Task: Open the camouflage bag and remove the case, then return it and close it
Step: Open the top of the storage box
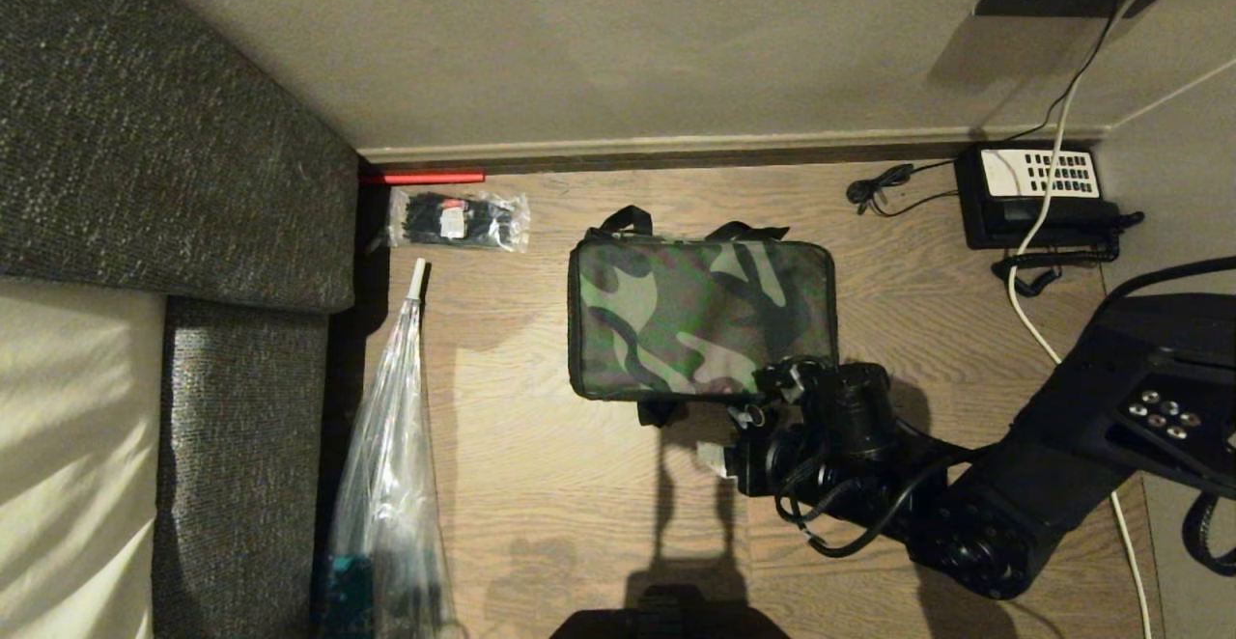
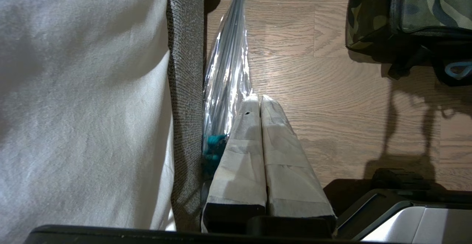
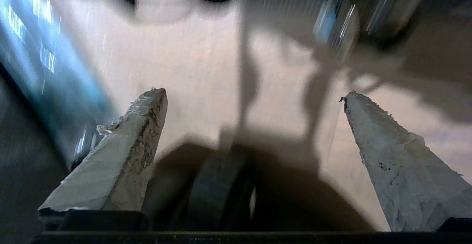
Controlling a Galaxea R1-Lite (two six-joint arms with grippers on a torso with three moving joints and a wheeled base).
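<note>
So the camo bag (image 1: 700, 319) is sitting zipped up on the wooden floor (image 1: 541, 485), lid flat, roughly mid-room, with the phone (image 1: 1038, 197) over by the wall and a packet of black ties (image 1: 459, 220) near the couch (image 1: 164, 137). The right gripper (image 3: 252, 96) is right at the bag's near corner, fingers (image 3: 129, 152) spread wide apart, nothing in them. The left gripper (image 2: 260, 102) is parked by the couch next to a wrapped umbrella (image 2: 226, 74), fingers pressed together, empty. Can see the case plainly.
</note>
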